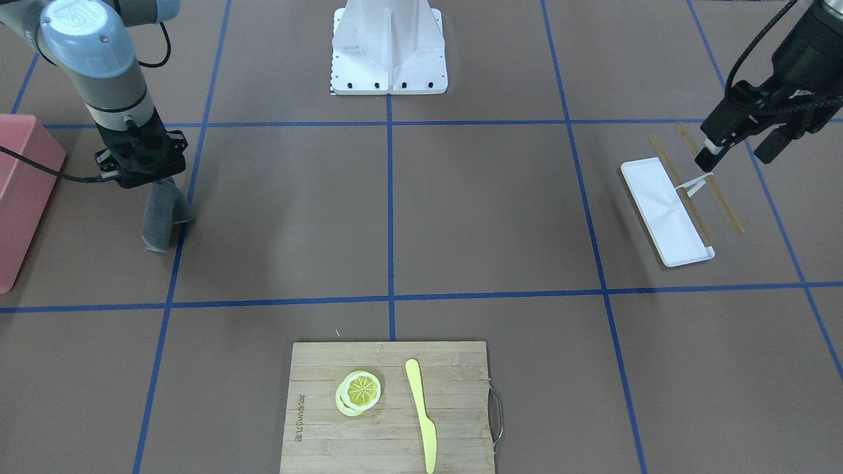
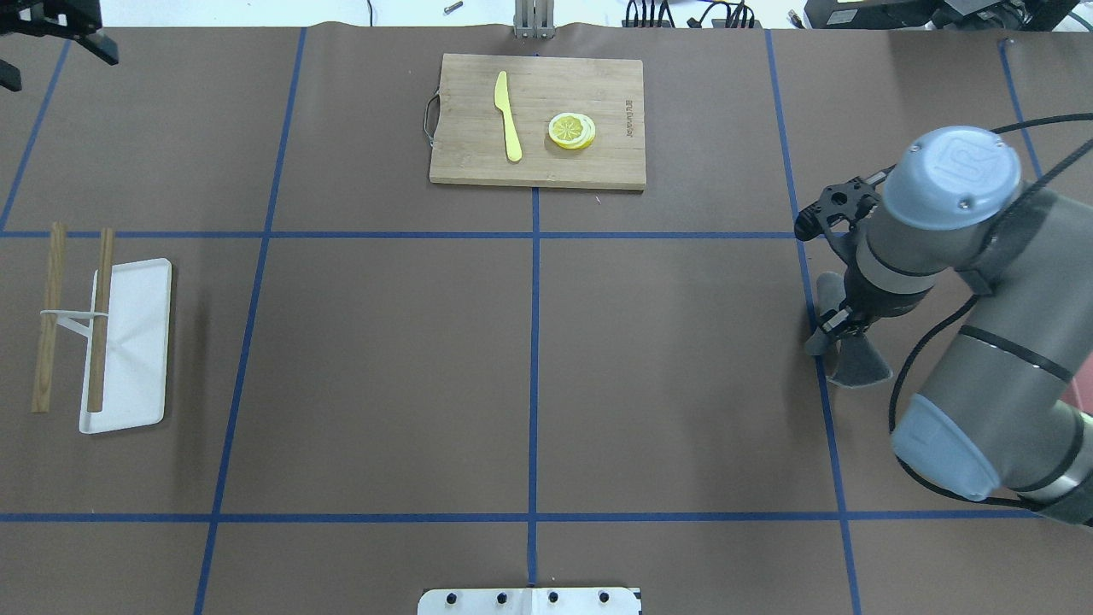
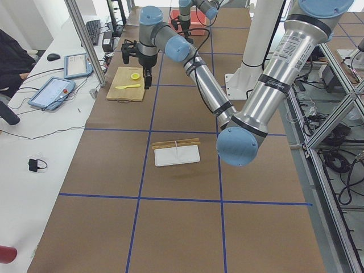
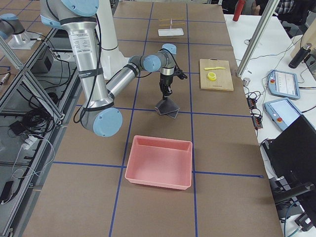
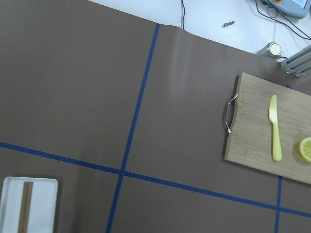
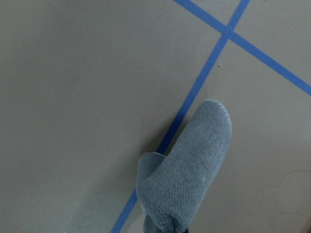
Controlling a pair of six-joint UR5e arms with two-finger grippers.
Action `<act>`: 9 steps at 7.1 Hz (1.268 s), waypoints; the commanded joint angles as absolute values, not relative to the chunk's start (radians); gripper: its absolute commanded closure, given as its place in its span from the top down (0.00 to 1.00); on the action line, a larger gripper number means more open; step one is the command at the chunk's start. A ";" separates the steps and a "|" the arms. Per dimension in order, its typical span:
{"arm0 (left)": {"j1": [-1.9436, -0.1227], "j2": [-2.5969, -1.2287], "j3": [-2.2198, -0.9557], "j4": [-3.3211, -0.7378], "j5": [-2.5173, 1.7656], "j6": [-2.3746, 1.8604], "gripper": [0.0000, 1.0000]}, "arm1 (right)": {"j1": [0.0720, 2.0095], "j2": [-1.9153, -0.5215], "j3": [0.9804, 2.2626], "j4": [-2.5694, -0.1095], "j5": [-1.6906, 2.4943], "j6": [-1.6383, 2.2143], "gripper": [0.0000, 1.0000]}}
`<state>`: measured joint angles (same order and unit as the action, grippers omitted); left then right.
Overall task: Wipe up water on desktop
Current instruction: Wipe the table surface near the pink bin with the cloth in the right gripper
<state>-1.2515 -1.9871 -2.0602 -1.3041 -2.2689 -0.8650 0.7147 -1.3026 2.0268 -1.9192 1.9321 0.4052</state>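
The desktop [image 2: 384, 367] is matte brown with blue tape lines. My right gripper [image 1: 155, 181] is shut on a grey cloth [image 1: 161, 220]. The cloth hangs down and its lower end rests on the desktop, over a blue tape line [image 6: 189, 170]. It also shows in the overhead view [image 2: 854, 363] and the right side view [image 4: 167, 107]. A faint curved outline [image 6: 286, 187] marks the surface beside the cloth; no clear water shows. My left gripper [image 1: 737, 153] is open and empty, held high above the bare desktop.
A pink bin [image 1: 20, 191] stands beside the right arm. A white tray [image 1: 665, 210] with wooden chopsticks [image 1: 714, 184] on a rack lies under the left arm. A bamboo cutting board [image 1: 388, 408] holds lemon slices [image 1: 359, 392] and a yellow knife [image 1: 420, 411].
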 commanded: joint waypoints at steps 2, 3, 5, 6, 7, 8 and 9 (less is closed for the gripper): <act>-1.285 -1.933 -2.057 -1.304 -2.267 -0.828 0.98 | 0.620 -1.192 1.889 -1.843 1.957 0.434 0.00; -1.298 -1.904 -2.063 -1.305 -2.266 -0.786 0.98 | 0.570 -1.186 1.844 -1.728 2.004 0.543 0.00; -1.351 -1.875 -2.051 -1.304 -2.266 -0.674 0.98 | 0.514 -1.132 1.848 -1.657 2.054 0.685 0.00; -1.354 -1.875 -2.049 -1.305 -2.266 -0.673 0.98 | 0.494 -1.123 1.851 -1.654 2.066 0.725 0.00; -1.367 -1.875 -2.049 -1.305 -2.266 -0.673 0.98 | 0.479 -1.105 1.864 -1.654 2.069 0.777 0.00; -1.367 -1.876 -2.049 -1.305 -2.266 -0.675 0.98 | 0.506 -1.109 1.852 -1.657 2.068 0.775 0.00; -1.367 -1.878 -2.051 -1.304 -2.266 -0.675 0.98 | 0.575 -1.114 1.803 -1.657 2.069 0.755 0.00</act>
<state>-1.3652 -1.8762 -2.0498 -1.3049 -2.2657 -0.6750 0.5190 -1.1115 1.8410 -1.6561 2.0675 0.7628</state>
